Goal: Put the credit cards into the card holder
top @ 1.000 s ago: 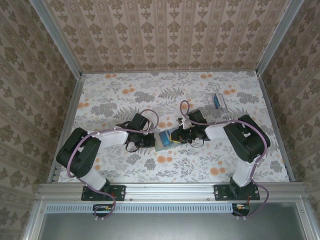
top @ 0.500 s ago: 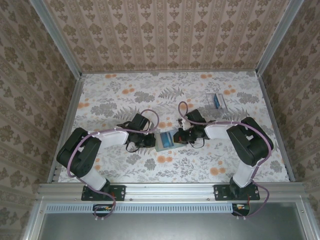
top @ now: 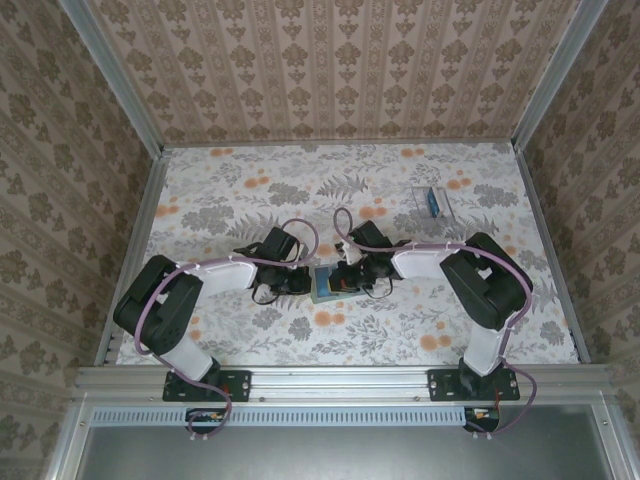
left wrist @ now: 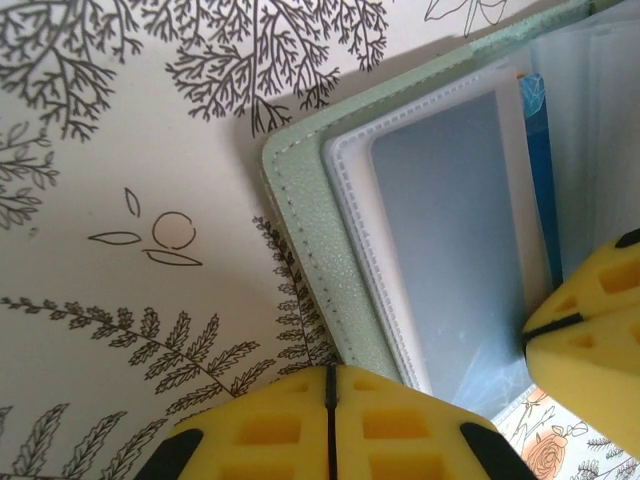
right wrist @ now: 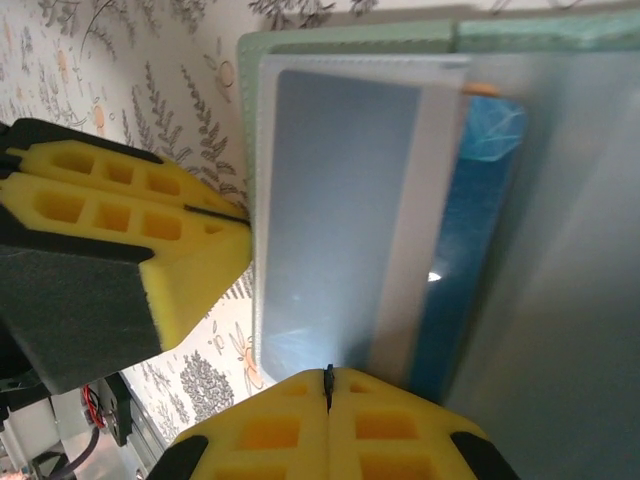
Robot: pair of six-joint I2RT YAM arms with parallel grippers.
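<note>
Card holder (left wrist: 303, 235) — left gripper (left wrist: 330, 415), right gripper (right wrist: 328, 415) alongside

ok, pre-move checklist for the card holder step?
1. Is the card holder lying open, slots facing up: ok.
2. Is the left gripper shut, tips at the holder's edge: ok.
3. Is the right gripper shut, tips at the clear pocket's edge: ok.
4. Is the blue card fully seated in its pocket: cannot tell, since clear layers overlap it.
5. Are all cards loaded: not ok. A spare card lies loose at the far right, apart from the holder.
</note>
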